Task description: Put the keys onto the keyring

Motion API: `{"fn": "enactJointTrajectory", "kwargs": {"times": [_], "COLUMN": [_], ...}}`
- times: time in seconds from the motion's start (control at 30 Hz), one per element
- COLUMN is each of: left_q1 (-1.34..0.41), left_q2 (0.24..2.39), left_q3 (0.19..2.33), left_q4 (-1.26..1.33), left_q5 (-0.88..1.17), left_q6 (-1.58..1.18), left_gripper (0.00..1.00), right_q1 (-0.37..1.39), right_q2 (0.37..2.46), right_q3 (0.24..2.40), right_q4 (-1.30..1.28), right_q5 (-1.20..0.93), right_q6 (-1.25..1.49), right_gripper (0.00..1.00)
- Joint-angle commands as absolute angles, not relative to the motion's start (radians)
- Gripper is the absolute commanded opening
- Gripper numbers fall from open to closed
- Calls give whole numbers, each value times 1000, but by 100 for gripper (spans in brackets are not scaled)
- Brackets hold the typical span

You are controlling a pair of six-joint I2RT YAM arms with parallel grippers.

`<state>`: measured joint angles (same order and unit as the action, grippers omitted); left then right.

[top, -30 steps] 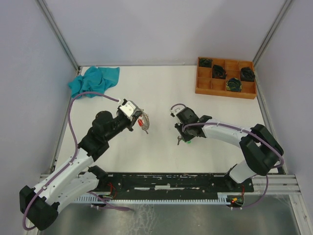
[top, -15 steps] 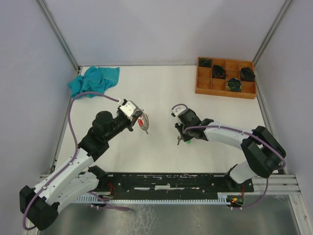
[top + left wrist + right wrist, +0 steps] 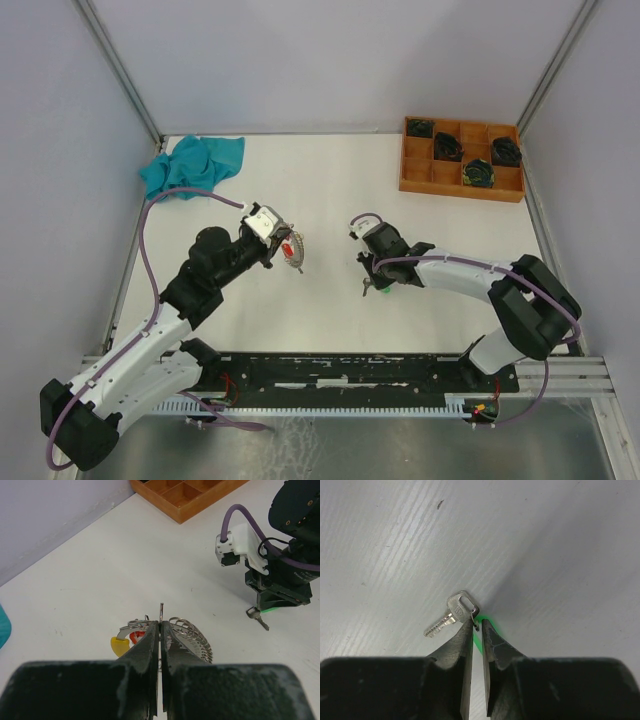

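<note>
Though tiny, the silvery key [image 3: 451, 611] has a green tag [image 3: 478, 642].

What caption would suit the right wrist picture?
Tiny key on the table, the small ring at its green tag about to be pinched by the right gripper.

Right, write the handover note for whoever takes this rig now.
Left gripper: shut on the keyring, gripping its thin wire.
Right gripper: closing on the small ring of the green-tagged key, which lies on the table.
Done: a red tag and a yellow tag sit at the keyring; whether they are threaded on cannot be told.
Left: lift the green-tagged key, carry it to the keyring and thread it on.
</note>
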<state>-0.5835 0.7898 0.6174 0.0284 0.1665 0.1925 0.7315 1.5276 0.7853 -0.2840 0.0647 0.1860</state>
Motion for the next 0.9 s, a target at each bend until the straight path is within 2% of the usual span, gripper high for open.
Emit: {"fn": "enactJointTrajectory", "kwargs": {"times": [0.0, 0.3, 0.53, 0.87], "left_q1": [-579, -579, -579, -579], "left_q2": [776, 776, 776, 775], "left_q3": [627, 627, 627, 630], "left_q4": [87, 88, 88, 91], "left_q5": [175, 178, 183, 243], "left_q6": [214, 214, 216, 216], "left_gripper": [3, 3, 3, 3], "right_q1": [733, 732, 733, 732], "right_q2": [1541, 1548, 1536, 1399], "right_q3": [793, 790, 787, 869], "right_q4": [-250, -249, -245, -368], "right_q5": [63, 62, 63, -31], "right_q6": [184, 190, 187, 106], "right_gripper": [19, 15, 1, 1]}}
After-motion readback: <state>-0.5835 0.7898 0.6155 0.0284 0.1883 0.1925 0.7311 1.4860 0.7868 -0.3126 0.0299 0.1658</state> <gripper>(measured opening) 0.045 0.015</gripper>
